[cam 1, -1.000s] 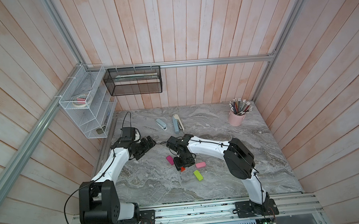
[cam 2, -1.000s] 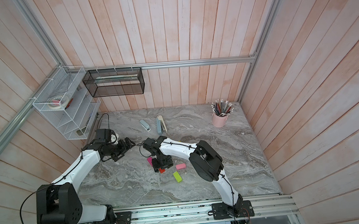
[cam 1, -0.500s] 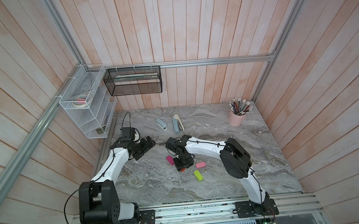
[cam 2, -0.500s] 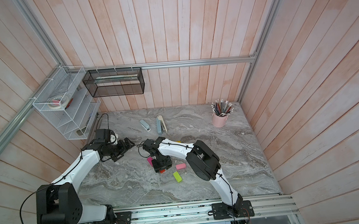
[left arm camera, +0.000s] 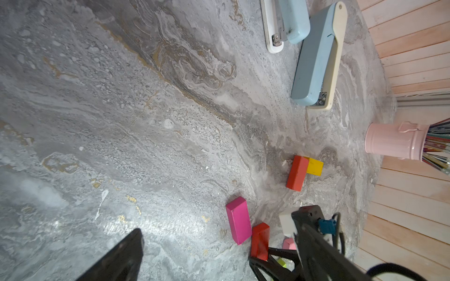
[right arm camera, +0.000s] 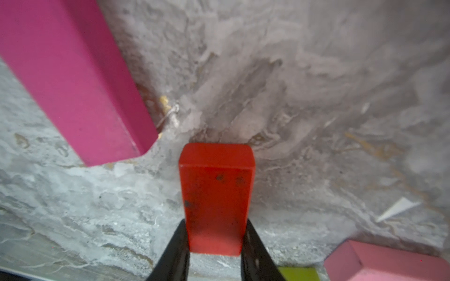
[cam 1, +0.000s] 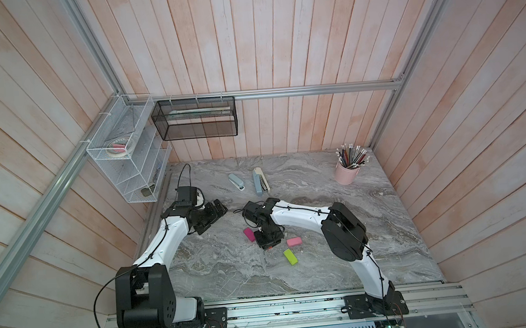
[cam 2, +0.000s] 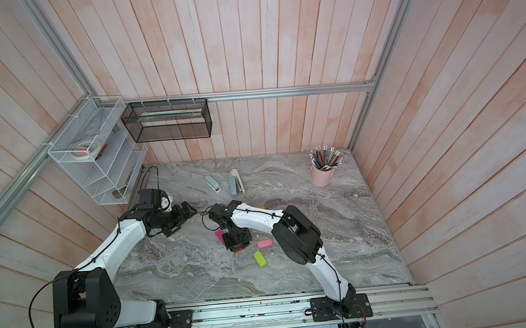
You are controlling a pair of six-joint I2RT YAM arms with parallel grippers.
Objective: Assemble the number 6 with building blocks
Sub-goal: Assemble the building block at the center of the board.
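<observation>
Jaws of right gripper (right arm camera: 215, 222) pinched on red block (right arm camera: 216, 192); left gripper (cam 1: 216, 218) spread, empty.

Magenta brick (right arm camera: 73, 80) cropped; lime brick (right arm camera: 298, 274) mostly hidden.

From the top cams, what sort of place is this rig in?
Probably a mock office desk set up as a robot test booth: staplers and a pink pencil cup on a marble-look tabletop, with wire organisers hung on wood-slat walls inside an aluminium frame.
</observation>
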